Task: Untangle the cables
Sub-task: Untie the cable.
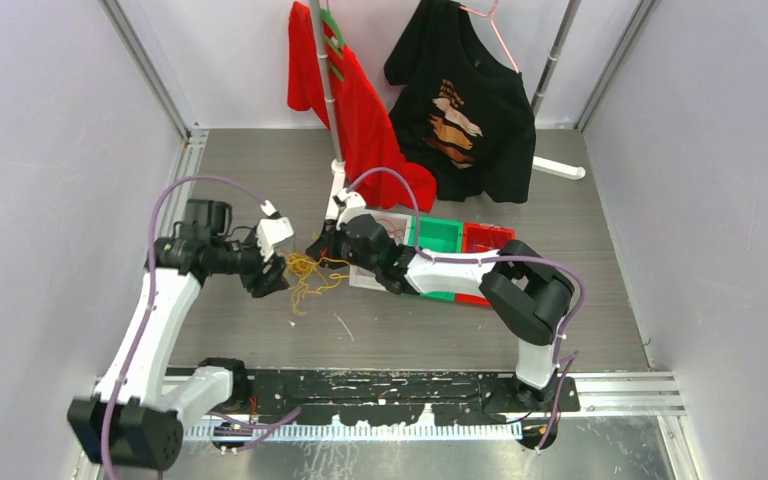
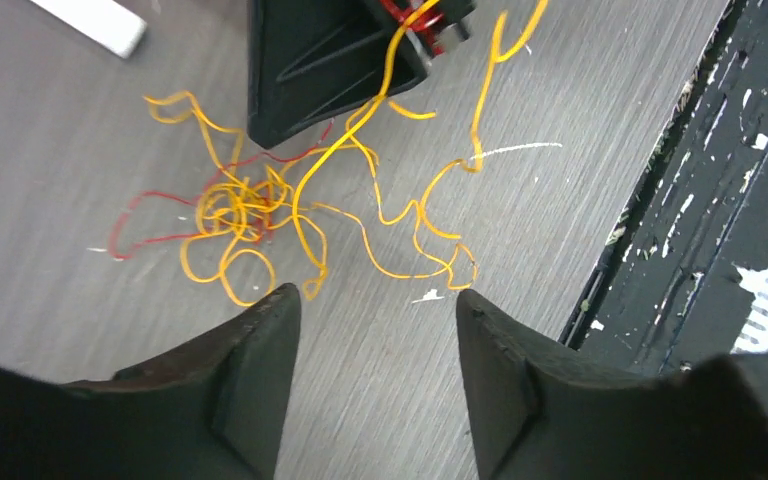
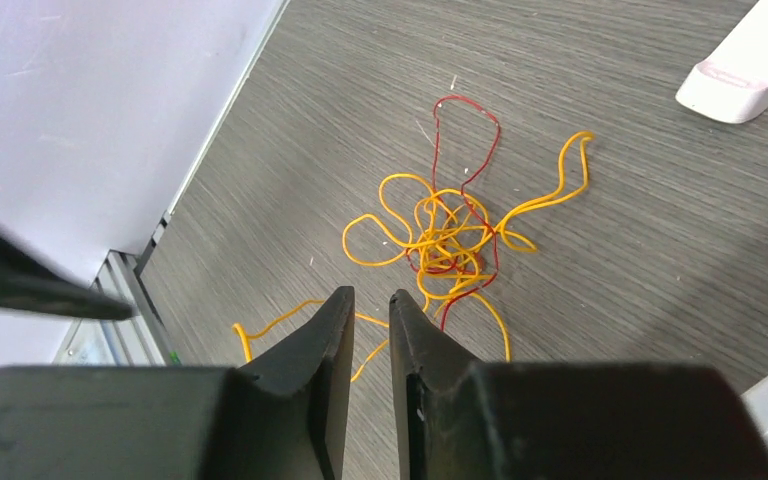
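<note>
The cables (image 1: 305,272) lie as one loose knot of thin yellow and red strands on the grey table between my two grippers. In the left wrist view the cables (image 2: 245,210) lie just beyond my left gripper (image 2: 375,300), which is open with only bare table between its fingers. A yellow strand climbs across one of the right gripper's fingers (image 2: 320,80). My right gripper (image 3: 370,295) hovers over the near edge of the cables (image 3: 440,235), jaws a narrow slit apart, nothing seen clamped. From above, the left gripper (image 1: 272,278) and right gripper (image 1: 318,245) flank the knot.
Green bin (image 1: 438,237) and red bin (image 1: 487,238) sit under the right arm. A clothes rack behind holds a red shirt (image 1: 355,100) and a black shirt (image 1: 470,110); its white foot (image 3: 750,70) lies near the knot. The black base rail (image 2: 700,200) borders the near edge.
</note>
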### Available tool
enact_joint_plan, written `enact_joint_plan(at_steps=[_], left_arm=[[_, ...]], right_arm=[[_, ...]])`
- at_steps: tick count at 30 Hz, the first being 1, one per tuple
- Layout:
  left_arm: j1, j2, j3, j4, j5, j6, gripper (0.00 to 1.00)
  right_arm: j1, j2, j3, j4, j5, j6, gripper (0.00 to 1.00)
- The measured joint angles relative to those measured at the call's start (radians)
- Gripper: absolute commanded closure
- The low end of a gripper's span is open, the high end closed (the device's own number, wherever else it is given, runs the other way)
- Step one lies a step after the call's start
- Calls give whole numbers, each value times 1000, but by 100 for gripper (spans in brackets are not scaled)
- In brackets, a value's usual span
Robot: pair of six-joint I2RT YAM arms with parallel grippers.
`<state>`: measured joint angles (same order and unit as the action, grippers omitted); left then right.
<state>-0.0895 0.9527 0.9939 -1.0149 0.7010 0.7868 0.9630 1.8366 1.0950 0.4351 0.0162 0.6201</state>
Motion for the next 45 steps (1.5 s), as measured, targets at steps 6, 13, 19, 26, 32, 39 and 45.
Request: enact_joint_plan(at_steps=[6, 13, 19, 26, 32, 39, 45], left_arm=[[0, 220, -10, 5, 26, 83, 24], [-21, 274, -21, 98, 40, 114, 49], [-29, 313, -54, 211, 47, 79, 98], [8, 309, -55, 227, -50, 55, 100], [293, 172, -51, 220, -132, 82, 100], [524, 190, -34, 149, -127, 145, 100], [536, 195, -94, 157, -163, 148, 100]], right_arm=[[0, 0, -11, 7, -19, 16, 80], [0, 0, -12, 6, -32, 23, 81], [0, 0, -11, 4, -50, 34, 82], [-11, -34, -10, -22, -54, 30, 82], [-24, -93, -13, -67, -26, -7, 83], [-29, -153, -27, -126, 27, -69, 83], [-29, -226, -32, -193, 62, -124, 84]])
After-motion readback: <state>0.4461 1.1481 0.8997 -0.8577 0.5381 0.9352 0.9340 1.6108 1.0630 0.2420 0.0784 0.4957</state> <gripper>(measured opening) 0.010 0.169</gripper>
